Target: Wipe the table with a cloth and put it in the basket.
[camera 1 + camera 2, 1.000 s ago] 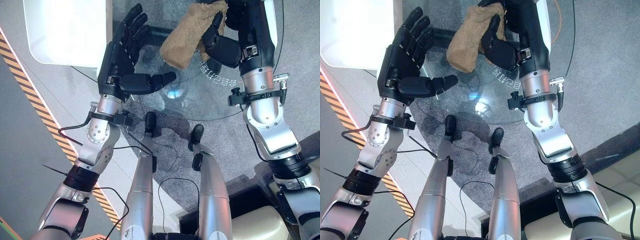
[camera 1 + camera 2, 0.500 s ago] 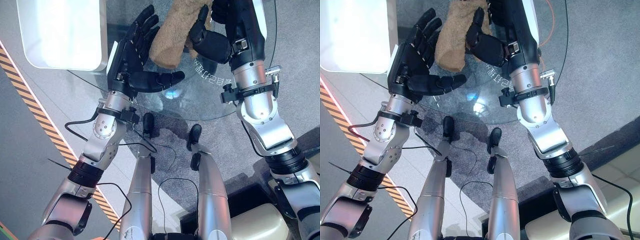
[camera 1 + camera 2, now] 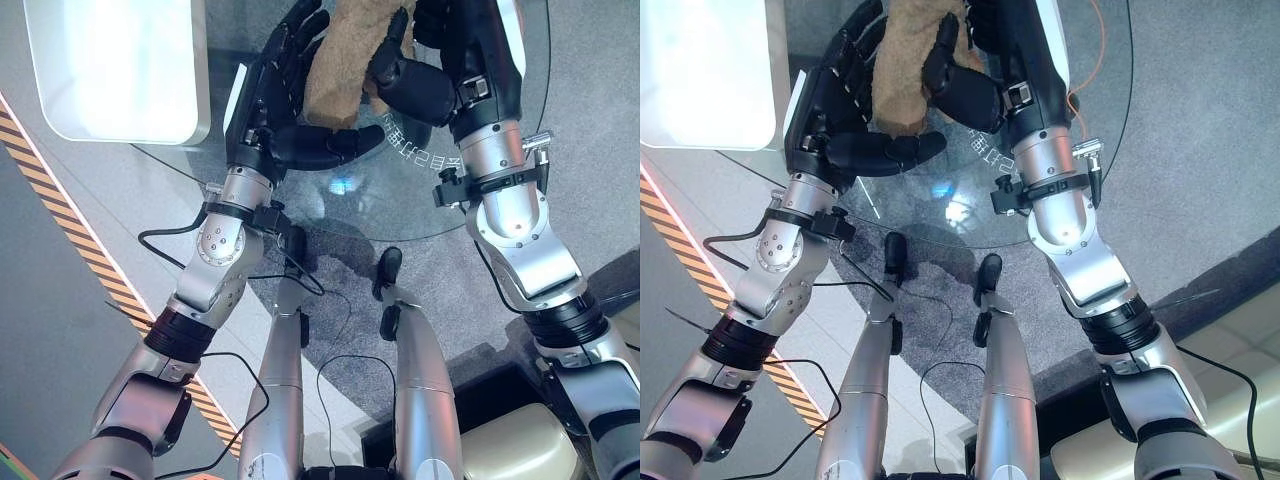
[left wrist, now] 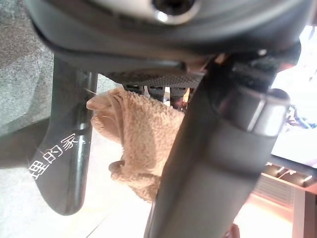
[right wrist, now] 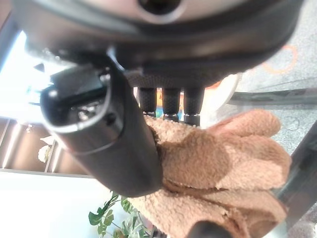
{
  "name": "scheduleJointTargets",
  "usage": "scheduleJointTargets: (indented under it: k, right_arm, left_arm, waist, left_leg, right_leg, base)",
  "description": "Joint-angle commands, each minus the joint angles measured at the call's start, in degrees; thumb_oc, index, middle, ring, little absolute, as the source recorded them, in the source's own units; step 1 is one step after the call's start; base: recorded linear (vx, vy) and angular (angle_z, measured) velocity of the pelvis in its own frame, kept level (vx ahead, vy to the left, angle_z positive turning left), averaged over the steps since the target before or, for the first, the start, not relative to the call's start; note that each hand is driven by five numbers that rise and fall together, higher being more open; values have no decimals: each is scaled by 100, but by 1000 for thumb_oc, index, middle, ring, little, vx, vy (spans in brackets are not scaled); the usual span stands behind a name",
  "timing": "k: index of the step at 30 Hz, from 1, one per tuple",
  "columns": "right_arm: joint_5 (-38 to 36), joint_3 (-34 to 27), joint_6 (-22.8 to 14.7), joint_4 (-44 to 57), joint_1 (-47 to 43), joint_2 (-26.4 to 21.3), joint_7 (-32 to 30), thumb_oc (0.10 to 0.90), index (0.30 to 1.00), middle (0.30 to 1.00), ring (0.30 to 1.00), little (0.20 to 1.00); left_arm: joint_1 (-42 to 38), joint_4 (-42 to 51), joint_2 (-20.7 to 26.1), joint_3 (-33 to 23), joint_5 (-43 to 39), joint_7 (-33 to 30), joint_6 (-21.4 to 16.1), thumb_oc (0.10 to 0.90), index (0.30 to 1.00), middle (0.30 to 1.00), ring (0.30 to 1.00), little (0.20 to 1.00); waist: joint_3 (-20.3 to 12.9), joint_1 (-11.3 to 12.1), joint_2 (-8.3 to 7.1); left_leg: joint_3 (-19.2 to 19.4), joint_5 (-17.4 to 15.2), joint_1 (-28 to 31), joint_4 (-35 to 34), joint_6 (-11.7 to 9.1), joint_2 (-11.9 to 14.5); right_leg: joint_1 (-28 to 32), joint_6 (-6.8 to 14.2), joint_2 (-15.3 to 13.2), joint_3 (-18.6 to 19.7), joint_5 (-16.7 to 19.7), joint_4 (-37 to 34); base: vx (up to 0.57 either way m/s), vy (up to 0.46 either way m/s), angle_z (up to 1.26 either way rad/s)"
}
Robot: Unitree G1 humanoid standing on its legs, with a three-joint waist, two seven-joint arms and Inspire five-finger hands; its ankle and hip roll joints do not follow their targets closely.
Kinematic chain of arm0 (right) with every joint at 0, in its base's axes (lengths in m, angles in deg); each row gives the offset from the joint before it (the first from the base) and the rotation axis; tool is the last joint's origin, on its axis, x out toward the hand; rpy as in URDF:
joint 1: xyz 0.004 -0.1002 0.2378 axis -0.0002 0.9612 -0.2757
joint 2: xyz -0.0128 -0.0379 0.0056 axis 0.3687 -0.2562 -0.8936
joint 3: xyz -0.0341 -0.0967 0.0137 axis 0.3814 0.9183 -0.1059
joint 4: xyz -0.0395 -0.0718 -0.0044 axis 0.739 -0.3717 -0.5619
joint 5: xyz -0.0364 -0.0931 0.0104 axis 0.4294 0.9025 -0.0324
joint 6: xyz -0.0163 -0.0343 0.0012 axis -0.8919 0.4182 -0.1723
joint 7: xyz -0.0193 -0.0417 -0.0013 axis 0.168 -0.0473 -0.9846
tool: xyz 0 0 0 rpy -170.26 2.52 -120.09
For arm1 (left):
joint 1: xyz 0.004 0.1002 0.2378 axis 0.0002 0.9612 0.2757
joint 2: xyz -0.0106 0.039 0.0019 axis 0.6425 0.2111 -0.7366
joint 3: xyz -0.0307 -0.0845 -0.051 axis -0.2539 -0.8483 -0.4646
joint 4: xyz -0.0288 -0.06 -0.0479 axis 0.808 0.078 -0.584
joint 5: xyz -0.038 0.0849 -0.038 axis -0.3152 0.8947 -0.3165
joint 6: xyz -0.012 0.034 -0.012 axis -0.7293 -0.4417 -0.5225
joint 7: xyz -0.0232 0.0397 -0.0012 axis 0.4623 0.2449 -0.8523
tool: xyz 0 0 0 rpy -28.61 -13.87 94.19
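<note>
A tan fluffy cloth (image 3: 343, 62) hangs above the round glass table (image 3: 420, 205). My right hand (image 3: 425, 82) is shut on its upper part, with the thumb (image 5: 106, 136) pressed into the pile and the cloth (image 5: 218, 171) bunched under it. My left hand (image 3: 262, 105) stands open right beside the cloth (image 3: 902, 70). Its straight fingers lie behind the cloth and its thumb (image 3: 335, 145) reaches under the cloth's lower edge. In the left wrist view the cloth (image 4: 141, 141) hangs between that hand's fingers and thumb (image 4: 213, 163).
A white basket (image 3: 110, 70) stands at the far left, next to the table's rim. A yellow-and-black hazard stripe (image 3: 60, 205) runs along the floor on the left. A beige object (image 3: 510, 445) lies at the lower right.
My left hand has moved right until it is against the cloth. The right hand has carried the cloth a little to the left. The camera has shifted slightly.
</note>
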Motion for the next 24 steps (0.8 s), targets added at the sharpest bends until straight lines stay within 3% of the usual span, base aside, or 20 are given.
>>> scheduleJointTargets:
  k: [1, 19, 20, 22, 23, 24]
  right_arm:
    - [-166, -141, -864, 1409, -1115, 200, 100, 100, 300, 300, 300, 200]
    - [-269, -26, -895, 1406, -1189, 427, 315, 100, 300, 300, 300, 200]
    - [-273, -19, -895, 1399, -1193, 442, 320, 100, 300, 300, 300, 200]
    - [-289, -12, -911, 1383, -1198, 448, 342, 100, 300, 300, 300, 200]
    - [-302, -4, -917, 1379, -1202, 454, 351, 100, 300, 300, 300, 200]
    - [-308, 4, -906, 1386, -1207, 463, 357, 100, 300, 300, 300, 200]
  left_arm:
    - [-816, 381, -270, 12, 307, 88, -391, 800, 900, 900, 900, 900]
    - [-1132, 306, -430, 150, 539, -35, -247, 800, 900, 900, 900, 900]
    - [-1139, 287, -441, 157, 553, -33, -254, 720, 832, 832, 832, 820]
    - [-1152, 257, -438, 162, 568, -27, -269, 668, 787, 787, 787, 768]
    - [-1158, 250, -445, 168, 581, -33, -273, 504, 646, 646, 646, 604]
    - [-1159, 239, -449, 167, 583, -32, -273, 440, 592, 592, 592, 540]
  waist:
    - [-129, -34, -105]
    - [-129, -80, -113]
    - [-129, -81, -112]
    - [-129, -84, -116]
    - [-129, -83, -120]
    - [-129, -80, -122]
  left_leg:
    - [682, -659, 334, 483, 440, -411]
    - [694, -653, 308, 524, 421, -383]
    - [696, -655, 306, 527, 422, -380]
    - [700, -661, 311, 530, 420, -377]
    - [702, -666, 315, 533, 422, -378]
    - [699, -667, 317, 543, 421, -380]
  right_leg:
    - [592, 147, 539, -1, 952, -1364]
    - [574, 151, 540, 37, 933, -1317]
    - [570, 151, 539, 38, 932, -1311]
    - [574, 152, 539, 41, 927, -1309]
    - [577, 151, 539, 38, 925, -1307]
    - [582, 151, 540, 37, 922, -1300]
  base:
    - [0, 0, 0]
    - [0, 0, 0]
    - [0, 0, 0]
    - [0, 0, 0]
    - [0, 0, 0]
    - [0, 0, 0]
